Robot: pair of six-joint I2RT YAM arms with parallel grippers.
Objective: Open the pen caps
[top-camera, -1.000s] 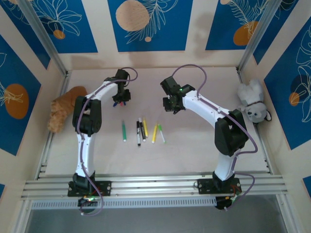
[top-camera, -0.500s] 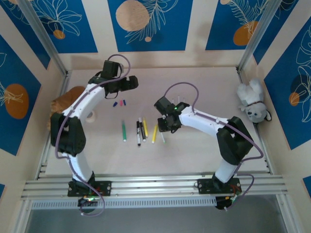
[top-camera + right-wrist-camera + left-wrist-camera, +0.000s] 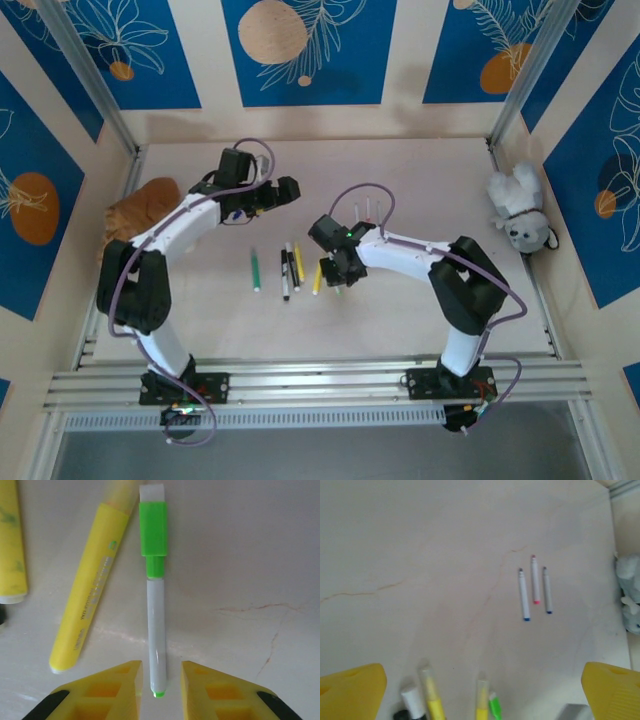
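Right gripper (image 3: 161,674): jaws narrowly parted, straddling tail of green pen (image 3: 155,625), not pinching. Pen flat on table (image 3: 240,555), long axis straight ahead of gripper, green cap (image 3: 153,530) at far end (yellow pen (image 3: 90,597) just beside). Left gripper (image 3: 482,695) spread wide, farther off.

The left arm stretches out, the left gripper (image 3: 288,192) hanging beyond the row of pens (image 3: 290,268), jaws spread wide. The right arm folds low, the right gripper (image 3: 161,690) at the row's right end, fingers narrowly parted.
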